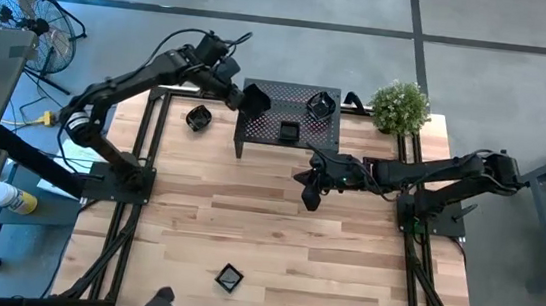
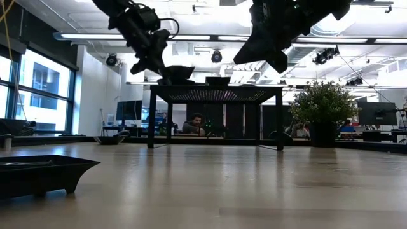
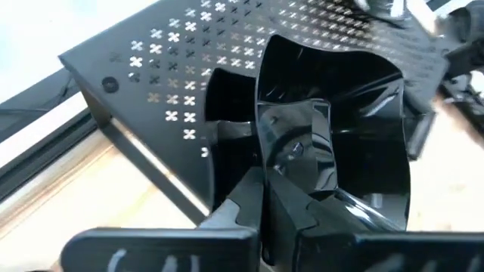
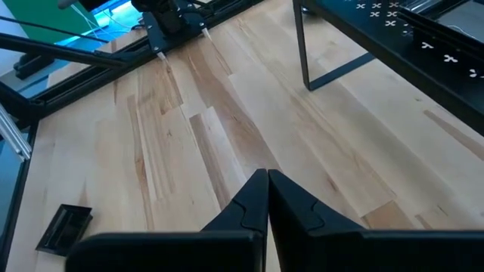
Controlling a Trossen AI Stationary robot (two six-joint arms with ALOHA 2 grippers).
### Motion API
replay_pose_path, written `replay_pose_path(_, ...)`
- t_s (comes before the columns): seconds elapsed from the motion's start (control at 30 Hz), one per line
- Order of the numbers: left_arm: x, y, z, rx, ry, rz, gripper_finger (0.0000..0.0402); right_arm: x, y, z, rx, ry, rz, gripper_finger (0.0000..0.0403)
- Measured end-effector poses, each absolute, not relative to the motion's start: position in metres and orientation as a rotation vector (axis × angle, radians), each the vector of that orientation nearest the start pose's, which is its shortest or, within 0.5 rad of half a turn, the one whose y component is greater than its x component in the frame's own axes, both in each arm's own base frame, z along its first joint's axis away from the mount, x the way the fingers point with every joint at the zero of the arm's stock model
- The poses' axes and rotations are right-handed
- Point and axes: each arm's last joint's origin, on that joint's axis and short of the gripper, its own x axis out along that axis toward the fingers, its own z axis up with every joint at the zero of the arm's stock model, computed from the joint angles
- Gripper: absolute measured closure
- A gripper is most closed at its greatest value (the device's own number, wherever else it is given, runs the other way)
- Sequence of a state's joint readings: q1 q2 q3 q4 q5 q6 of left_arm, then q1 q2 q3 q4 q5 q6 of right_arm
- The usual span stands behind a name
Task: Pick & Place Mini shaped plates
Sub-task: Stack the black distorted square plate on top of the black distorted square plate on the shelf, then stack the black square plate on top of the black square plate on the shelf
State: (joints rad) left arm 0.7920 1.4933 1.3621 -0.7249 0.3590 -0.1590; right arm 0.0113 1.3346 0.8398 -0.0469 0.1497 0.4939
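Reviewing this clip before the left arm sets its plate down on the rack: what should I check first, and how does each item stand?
1. Left gripper shut on the held plate: ok.
2. Held plate over the rack left edge: ok.
3. Rack spot under it free; round plate and square plate sit farther right: ok.
4. Right gripper shut, empty, above bare table: ok.
5. Plate level for release: cannot tell.

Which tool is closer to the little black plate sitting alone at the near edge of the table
Right. The right tool hangs over the table's middle, nearer the lone plate. The left tool, holding another plate, is at the rack's far left corner.
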Motion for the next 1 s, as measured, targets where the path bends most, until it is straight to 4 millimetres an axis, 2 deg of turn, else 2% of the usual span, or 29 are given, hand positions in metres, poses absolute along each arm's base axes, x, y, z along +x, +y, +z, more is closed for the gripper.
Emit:
replay_pose_path(0.2,0.228,0.218,0.319,-0.608,0.707,0.512,0.0378,0.285,-0.001,0.247,0.436,0.495,-0.265,0.0398)
replay_pose_path(0.53,0.228,0.219,0.321,-0.633,0.692,0.528,0.0306,0.285,-0.001,0.247,0.435,0.495,-0.265,0.0397)
replay_pose_path(0.6,0.227,0.218,0.327,-0.645,0.688,0.536,0.0301,0.285,-0.001,0.247,0.435,0.497,-0.257,0.0398)
replay_pose_path(0.7,0.222,0.212,0.347,-0.651,0.682,0.545,0.0299,0.285,0.000,0.247,0.441,0.505,-0.234,0.0401)
replay_pose_path(0.77,0.220,0.201,0.360,-0.637,0.698,0.549,0.0305,0.284,0.000,0.248,0.441,0.513,-0.218,0.0401)
replay_pose_path(0.87,0.223,0.172,0.374,-0.568,0.702,0.535,0.0337,0.280,0.004,0.253,0.396,0.501,-0.187,0.0401)
replay_pose_path(1.0,0.231,0.119,0.371,-0.524,0.706,0.413,0.0393,0.268,0.005,0.246,0.357,0.444,-0.155,0.0402)
